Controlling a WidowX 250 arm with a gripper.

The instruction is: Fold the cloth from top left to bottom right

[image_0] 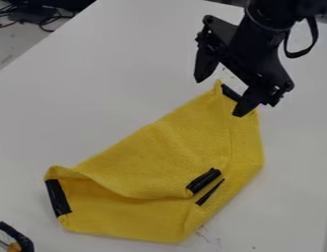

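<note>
The black gripper point(220, 98) hangs at the upper right with its two fingers spread wide, one left of the cloth's top corner and the other over the cloth's edge near that corner. The yellow cloth point(173, 152) lies folded over itself on the table, its upper layer bulging along a curved edge at the lower left. Black tape marks its top corner, partly behind the right finger, and its left corner. Two more black strips lie close together near the lower right edge. The cloth's top corner shows between the fingers.
The white table point(94, 103) extends around the cloth. A dark looped object point(16, 236) with an orange part is at the bottom left corner. Black cables point(36, 19) lie beyond the table's edge at the upper left.
</note>
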